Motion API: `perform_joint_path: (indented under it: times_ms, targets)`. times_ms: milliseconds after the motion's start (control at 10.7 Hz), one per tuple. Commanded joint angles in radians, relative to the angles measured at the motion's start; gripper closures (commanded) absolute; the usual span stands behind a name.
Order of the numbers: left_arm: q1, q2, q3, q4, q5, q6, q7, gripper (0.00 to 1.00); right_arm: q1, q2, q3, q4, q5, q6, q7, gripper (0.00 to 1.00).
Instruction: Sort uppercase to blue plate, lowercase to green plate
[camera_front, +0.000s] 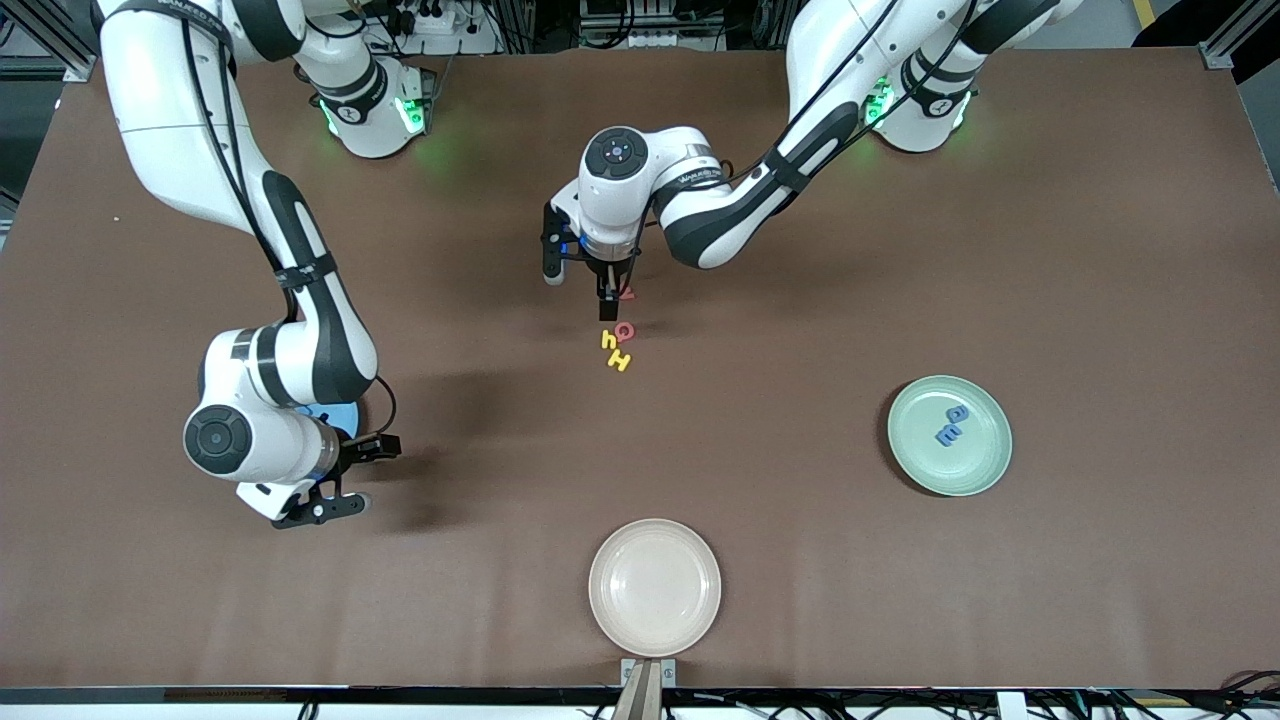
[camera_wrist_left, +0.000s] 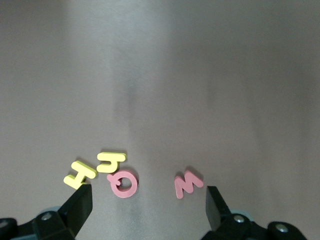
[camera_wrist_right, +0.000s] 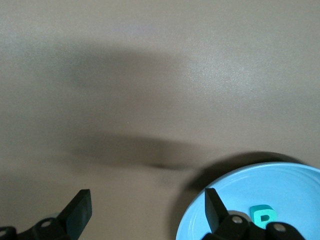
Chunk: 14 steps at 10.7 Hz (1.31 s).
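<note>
Lowercase w (camera_wrist_left: 188, 183), the red one, lies on the bare table under the left gripper (camera_wrist_left: 150, 202), nearer the robots' bases than the rest of the cluster. In the left wrist view it sits between the spread fingers, close to one fingertip (camera_wrist_left: 214, 200) and well apart from the other. We judge this letter to be the step in hand: pick it and carry it to the green plate (camera_front: 985, 470) toward the left arm's end of the table.

Nearby letters: red Q (camera_wrist_left: 123, 184), yellow h (camera_wrist_left: 110, 161) and yellow H (camera_wrist_left: 79, 174) are bunched together, Q and h touching or nearly so. The second fingertip stands just beside the H (a risk).

For a clean pick, we think the gripper should shift so the w is centred between the fingers before descending; otherwise the closing stroke may drag the w sideways or the other finger may nudge the H. The letter is thin, flat foam, so we expect the fingertips must come down almost to the table to catch its edges.

Green plate already holds two blue letters (camera_front: 951, 425). The blue plate (camera_wrist_right: 300, 180) shows a teal letter (camera_wrist_right: 262, 215) in the right wrist view; whether more lie in it we cannot tell.

Right gripper (camera_front: 335, 490) waits beside the blue plate, fingers spread and empty. The cream plate (camera_front: 690, 625) nearest the front camera holds nothing.
</note>
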Motion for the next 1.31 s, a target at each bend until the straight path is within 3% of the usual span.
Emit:
perform_joint_path:
  times_ms: [0,374,654,1215]
  targets:
    - [-0.002,-0.004,0.001,-0.007,0.031,0.005,0.043,0.02,-0.009,0.0,0.009,0.0,0.001,0.007,0.014,0.0]
    - [-0.005,0.015,0.001,-0.01,0.086,0.006,0.103,0.1,-0.01,0.0,0.009,0.0,0.001,0.007,0.014,0.0]
    - [-0.004,0.03,-0.001,0.006,0.043,0.009,-0.016,0.14,-0.01,0.0,0.009,0.0,0.001,0.007,0.014,0.0]
    - [-0.011,0.125,0.016,0.119,-0.009,0.055,-0.07,0.17,-0.01,0.002,0.009,0.0,0.001,0.008,0.014,0.0]
